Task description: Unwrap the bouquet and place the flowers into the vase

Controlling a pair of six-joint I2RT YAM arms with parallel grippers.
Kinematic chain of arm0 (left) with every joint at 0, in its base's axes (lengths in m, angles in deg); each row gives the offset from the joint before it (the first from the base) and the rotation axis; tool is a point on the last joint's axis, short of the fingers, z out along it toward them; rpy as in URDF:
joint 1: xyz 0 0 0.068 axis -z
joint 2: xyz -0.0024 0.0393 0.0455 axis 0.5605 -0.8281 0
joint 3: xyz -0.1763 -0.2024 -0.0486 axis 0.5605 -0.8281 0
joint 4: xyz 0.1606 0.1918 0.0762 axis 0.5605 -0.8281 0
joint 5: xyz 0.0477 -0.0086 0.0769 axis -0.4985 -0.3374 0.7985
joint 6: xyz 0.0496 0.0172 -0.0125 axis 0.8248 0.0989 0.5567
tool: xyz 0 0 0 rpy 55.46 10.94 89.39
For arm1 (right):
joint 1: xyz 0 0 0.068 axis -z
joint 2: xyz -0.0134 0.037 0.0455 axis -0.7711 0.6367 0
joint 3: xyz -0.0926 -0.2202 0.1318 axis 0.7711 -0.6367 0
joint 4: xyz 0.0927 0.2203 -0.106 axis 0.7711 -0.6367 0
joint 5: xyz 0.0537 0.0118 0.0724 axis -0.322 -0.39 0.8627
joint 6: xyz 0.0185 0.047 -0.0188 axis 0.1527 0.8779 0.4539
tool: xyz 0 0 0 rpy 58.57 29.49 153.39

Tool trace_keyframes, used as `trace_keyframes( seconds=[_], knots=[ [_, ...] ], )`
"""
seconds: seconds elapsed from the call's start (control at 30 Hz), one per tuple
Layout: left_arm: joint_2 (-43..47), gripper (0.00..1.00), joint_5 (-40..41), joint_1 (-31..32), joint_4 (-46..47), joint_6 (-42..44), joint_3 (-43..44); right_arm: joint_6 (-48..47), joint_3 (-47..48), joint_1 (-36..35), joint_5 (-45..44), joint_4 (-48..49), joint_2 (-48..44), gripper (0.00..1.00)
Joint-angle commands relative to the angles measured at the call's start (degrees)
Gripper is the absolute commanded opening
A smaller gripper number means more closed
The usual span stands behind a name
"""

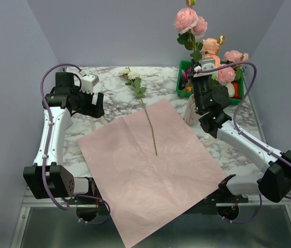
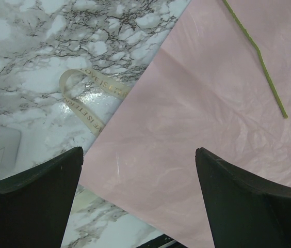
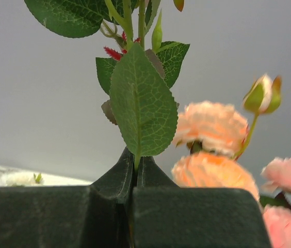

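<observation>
Above, we are seeing the flat paper (image 1: 145,170) overhanging the desk (image 1: 109,82) at its six-o'clock edge, one cream flower (image 1: 136,85) crossing near its twelve-o'clock corner. Left wrist: the left gripper (image 2: 139,155) is hanging spread over the paper's edge, ribbon (image 2: 91,98) at ten. Right wrist: the right gripper (image 3: 135,168) is pinching a leafy stem (image 3: 140,103), peach blooms (image 3: 215,126) at three.

Glossy marble-look table (image 2: 32,77); matt creased pink paper (image 1: 145,175); shiny cream ribbon (image 2: 107,82)
</observation>
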Motion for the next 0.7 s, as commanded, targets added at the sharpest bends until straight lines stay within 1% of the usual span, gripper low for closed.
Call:
trace_keyframes(
  seconds=[0.0, 0.13, 0.17, 0.2, 0.27, 0.37, 0.4, 0.47, 0.5, 0.6, 0.67],
  knots=[
    [0.4, 0.99, -0.8, -0.3, 0.0, 0.6, 0.4, 5.2, -4.4, 0.2, -4.0, 4.1, -1.1, 0.01],
    [0.6, 0.99, 0.2, -0.4, -0.3, 1.6, 0.2, 5.1, -6.1, 0.2, -5.5, 3.2, -2.1, 0.01],
    [0.6, 0.99, 0.2, -0.3, -0.2, 1.7, 0.1, 5.2, -6.1, 0.2, -5.9, 2.4, -2.2, 0.02],
    [0.8, 0.99, 0.1, -0.3, -0.1, 1.7, 0.0, 6.2, -5.7, 0.2, -7.3, 1.3, -2.2, 0.06],
    [0.6, 0.99, -0.1, -0.3, 0.0, 1.5, -0.2, 7.5, -5.4, 0.2, -9.0, -2.1, -2.6, 0.11],
    [0.8, 0.99, -0.8, -0.3, 0.4, 1.2, -0.7, 10.3, -6.7, 0.1, -11.2, -4.7, -4.2, 0.31],
    [0.9, 0.99, -0.9, -0.3, 0.4, 1.2, -1.0, 11.4, -7.4, 0.2, -11.3, -5.3, -4.8, 0.40],
    [1.1, 0.99, -0.8, -0.3, 0.5, 1.2, -1.3, 12.8, -7.8, 0.1, -10.8, -7.4, -6.2, 0.49],
    [1.0, 0.99, -0.8, -0.2, 0.5, 1.3, -1.4, 13.8, -7.8, 0.2, -9.6, -8.5, -6.6, 0.60],
    [1.1, 0.99, -0.8, -0.4, 0.4, 1.5, -1.2, 16.1, -7.1, -0.3, -8.2, -13.3, -8.2, 0.75],
    [1.3, 0.99, -0.8, -0.3, 0.4, 1.5, -1.1, 17.4, -6.7, -1.0, -8.2, -16.9, -9.5, 0.76]
  ],
)
